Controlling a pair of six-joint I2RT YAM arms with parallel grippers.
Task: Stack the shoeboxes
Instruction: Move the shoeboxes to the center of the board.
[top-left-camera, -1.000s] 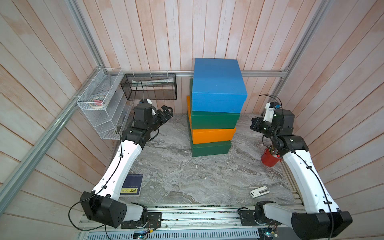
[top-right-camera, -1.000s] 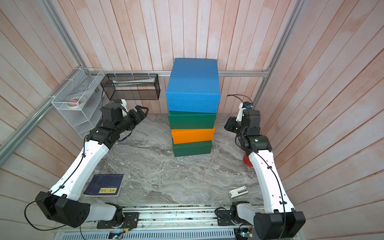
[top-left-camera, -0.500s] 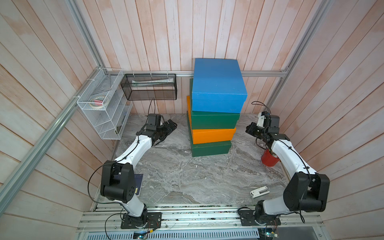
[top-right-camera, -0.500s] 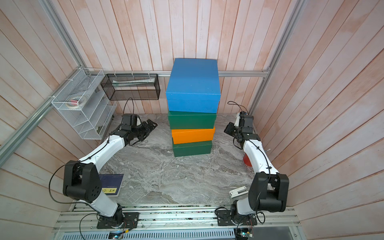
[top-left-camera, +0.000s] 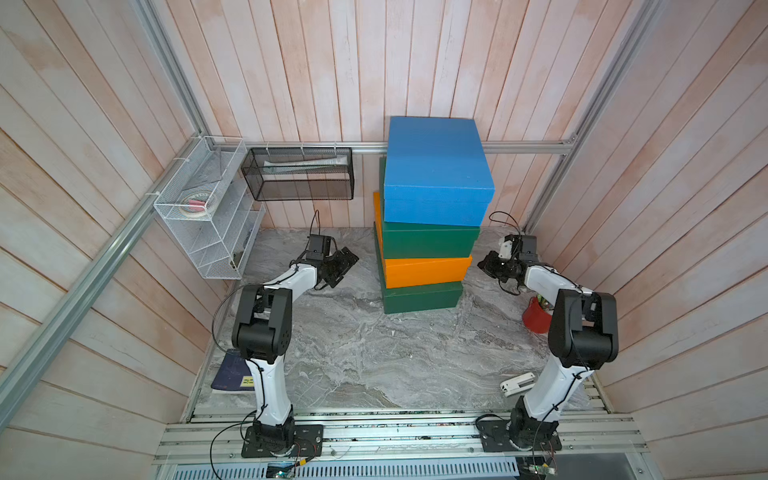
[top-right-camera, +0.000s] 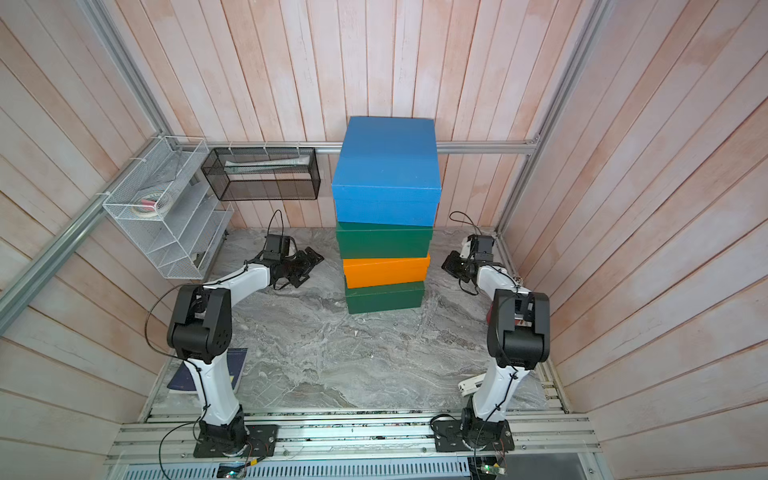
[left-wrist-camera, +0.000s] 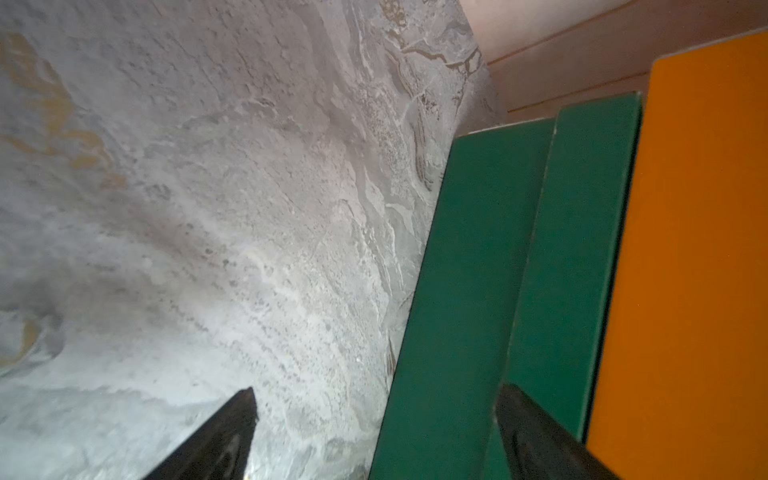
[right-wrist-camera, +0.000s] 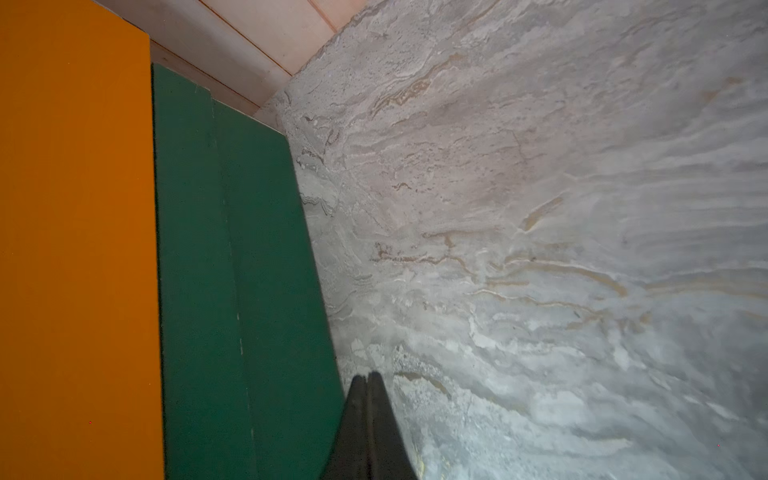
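- Dark booklet (top-left-camera: 230, 374), front-left corner of the table (top-left-camera: 374, 353): yellow label, writing too small to read.
- Left gripper (top-left-camera: 347, 262): jaws wide apart, empty, low over the table. The stack lies just to its right.
- Shoeboxes, one stack, mid-table near the back wall: lower green box (top-left-camera: 419, 297), orange box (top-left-camera: 426, 270), upper green box (top-left-camera: 430, 241), blue box (top-left-camera: 436, 166) on top, slightly askew. Long axes appear to run toward the back wall. No print visible. Stacking looks complete.
- Right gripper (top-left-camera: 484, 264): jaws pressed together, empty. The stack lies just to its left. Neither arm is plainly nearer.
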